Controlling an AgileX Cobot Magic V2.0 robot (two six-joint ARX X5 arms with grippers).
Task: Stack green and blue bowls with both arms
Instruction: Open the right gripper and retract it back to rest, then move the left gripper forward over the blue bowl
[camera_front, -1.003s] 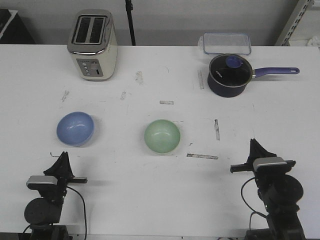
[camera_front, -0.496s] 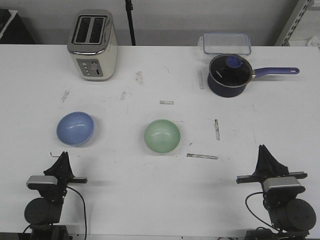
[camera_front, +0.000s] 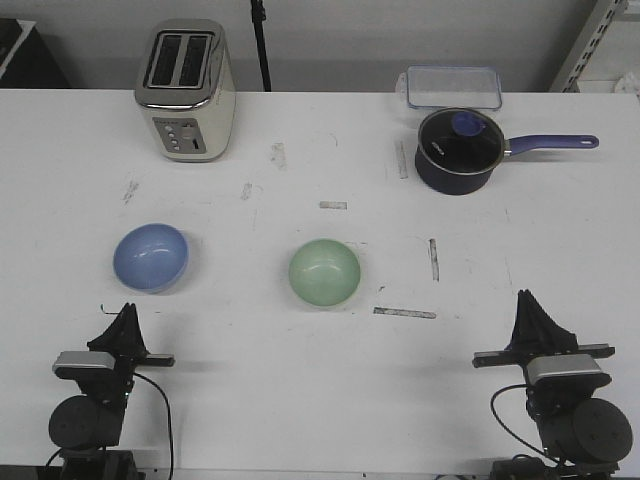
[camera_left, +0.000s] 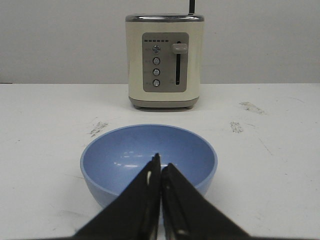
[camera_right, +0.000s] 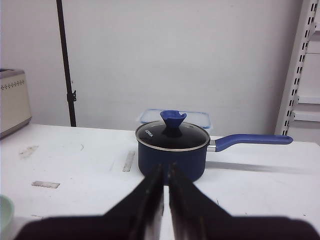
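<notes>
Starting at the near left, the left gripper (camera_front: 127, 318) sits with jaws pressed together, holding nothing, just in front of the blue bowl (camera_front: 151, 256). The green bowl (camera_front: 324, 272) rests upright mid-table, well apart from it. Both bowls appear light, rigid and glossy, so probably slippery; pinching the thin rim wall is the likely hold. The right gripper (camera_front: 531, 315), near right, is likewise closed and empty, facing the saucepan (camera_front: 458, 149).
</notes>
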